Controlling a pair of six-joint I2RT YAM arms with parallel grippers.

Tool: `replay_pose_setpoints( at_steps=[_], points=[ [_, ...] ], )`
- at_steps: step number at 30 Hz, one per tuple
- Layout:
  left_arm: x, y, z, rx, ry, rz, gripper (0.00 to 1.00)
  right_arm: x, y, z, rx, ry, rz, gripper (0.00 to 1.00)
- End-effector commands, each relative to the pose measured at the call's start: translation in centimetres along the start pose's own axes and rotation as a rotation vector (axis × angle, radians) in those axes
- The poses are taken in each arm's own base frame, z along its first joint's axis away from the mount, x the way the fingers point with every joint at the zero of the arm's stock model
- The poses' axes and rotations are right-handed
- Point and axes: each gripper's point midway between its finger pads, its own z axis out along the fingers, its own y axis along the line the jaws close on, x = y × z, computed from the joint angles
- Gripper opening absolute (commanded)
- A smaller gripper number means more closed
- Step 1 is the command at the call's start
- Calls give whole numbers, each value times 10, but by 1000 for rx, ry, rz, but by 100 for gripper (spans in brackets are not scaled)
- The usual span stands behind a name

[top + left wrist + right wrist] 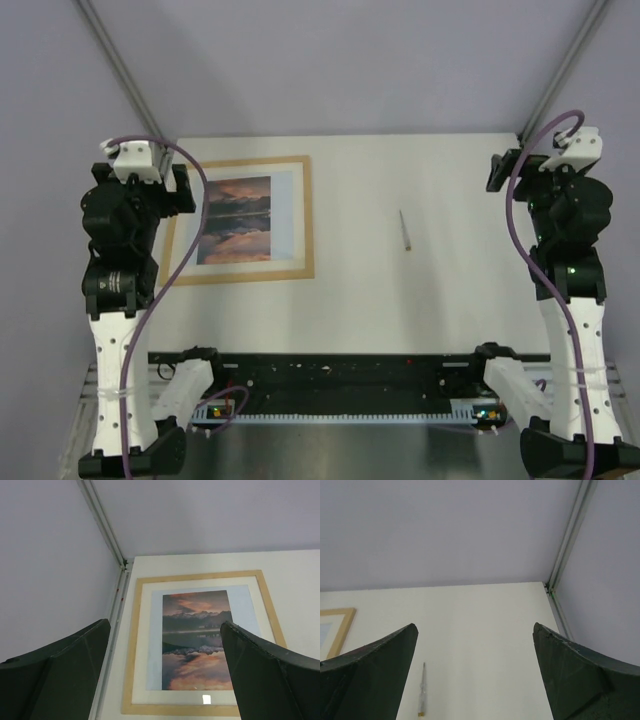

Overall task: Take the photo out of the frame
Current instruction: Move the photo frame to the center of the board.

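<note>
Gaping wide and empty, left fingers (55,675) high above the frame (200,576), right fingers (580,675) above the table (480,630).

The frame (308,220) is pale honey wood with a cream inner border; the photo (236,220) shows orange-pink clouds over dark mountains, mirrored in dark water, with a pale bluish-white margin round the print; the table (450,200) is plain off-white; the walls (330,60) are flat lilac-grey; the left arm (120,240) and right arm (570,230) are black above, white below; the cable (203,205) is purple; the thin tool (405,230) is grey.
</note>
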Motion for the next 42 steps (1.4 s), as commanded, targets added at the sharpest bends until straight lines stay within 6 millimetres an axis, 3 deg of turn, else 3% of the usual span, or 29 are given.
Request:
replay_pose_setpoints(
  at_steps=[1,11,17,20,24,30,34,42],
  points=[
    [6,-19,7,121,-16,59,99,8,33,4,-204,-16,-70,99],
    [74,-28,32,182,176,140,99,54,89,18,-466,104,121,99],
    [124,-22,45,139,290,165,99,115,132,45,-531,318,189,99],
    [151,-15,53,105,345,192,98,151,154,60,-542,435,207,99],
    [183,7,61,-19,413,248,98,191,188,76,-559,553,218,99],
    [212,38,69,-203,494,299,99,237,261,87,-634,666,154,99],
    [232,49,73,-275,561,312,99,266,304,92,-655,728,135,99],
    [266,56,78,-315,617,272,99,319,346,112,-557,836,190,97]
  ],
)
